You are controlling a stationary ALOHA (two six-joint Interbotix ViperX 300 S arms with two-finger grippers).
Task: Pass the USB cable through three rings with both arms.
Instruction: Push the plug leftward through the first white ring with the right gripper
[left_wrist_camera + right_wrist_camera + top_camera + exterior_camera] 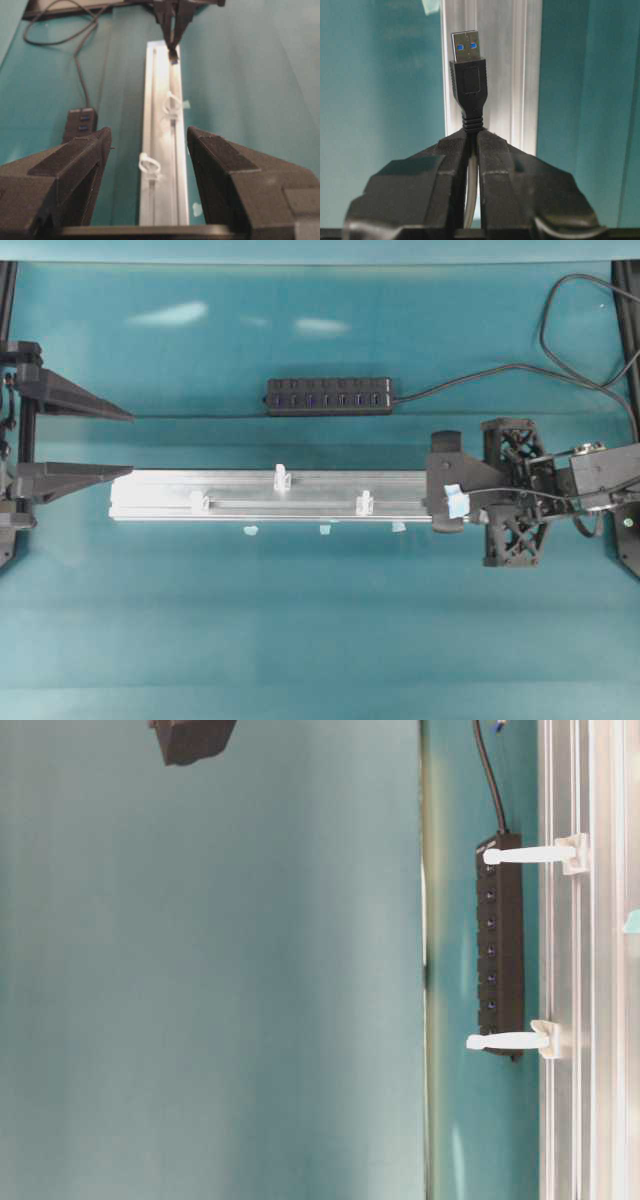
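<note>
Right fingers point(472, 145) pinching the thin black USB cable point(468, 85) just behind its plug

Plug hangs over the long silver aluminium rail's point(300, 495) 3 o'clock end, probably not touching; left fingers point(125, 445) gape wide, holding nothing.

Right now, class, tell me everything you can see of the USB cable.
The USB cable is a thin black cord ending in a moulded black plug with a ribbed collar and a metal tip showing blue inside. The right claw is shut on it just behind the plug, which points out along the silver rail. No ring is threaded yet.
</note>
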